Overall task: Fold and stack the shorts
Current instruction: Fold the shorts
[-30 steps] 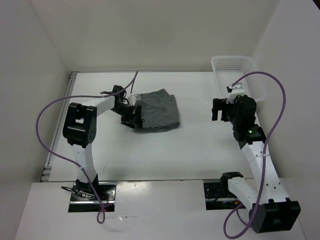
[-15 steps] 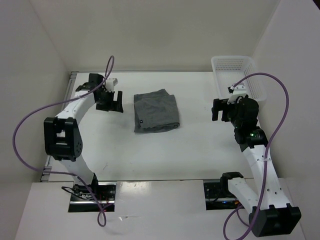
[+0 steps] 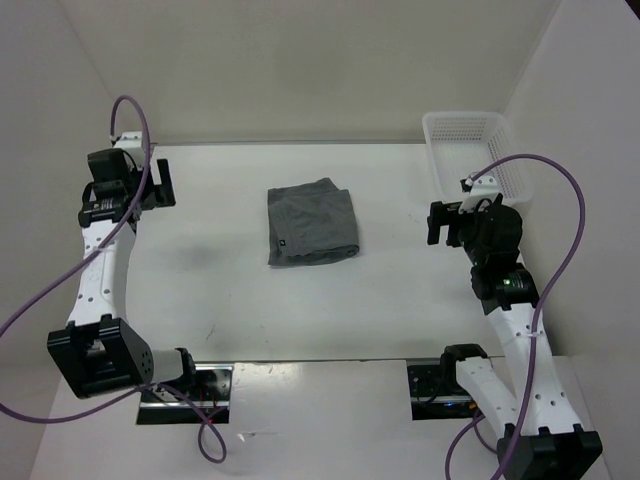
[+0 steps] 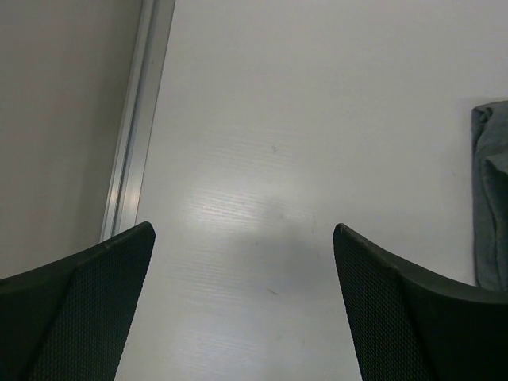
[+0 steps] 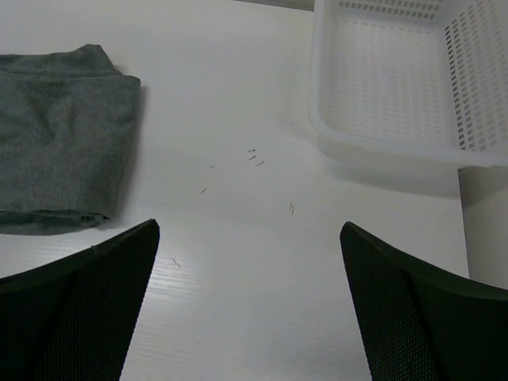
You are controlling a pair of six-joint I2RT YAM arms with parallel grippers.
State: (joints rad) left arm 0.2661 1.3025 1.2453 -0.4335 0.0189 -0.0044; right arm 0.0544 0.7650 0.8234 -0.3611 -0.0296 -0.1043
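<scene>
The grey shorts [image 3: 311, 222] lie folded in a neat rectangle on the table, back of centre. A tiny dark tag shows near their front left. They also show at the left of the right wrist view [image 5: 63, 135] and at the right edge of the left wrist view [image 4: 492, 198]. My left gripper [image 3: 157, 186] is open and empty, raised near the table's far left edge, well left of the shorts. My right gripper [image 3: 436, 222] is open and empty, right of the shorts and beside the basket.
A white mesh plastic basket [image 3: 470, 150] stands at the back right and is empty in the right wrist view [image 5: 397, 79]. A metal rail [image 4: 135, 135] runs along the table's left edge. White walls enclose the back and sides.
My left gripper has let go of the shorts and swung away left to the table's left edge. The shorts lie flat and folded. My right arm has barely moved.
</scene>
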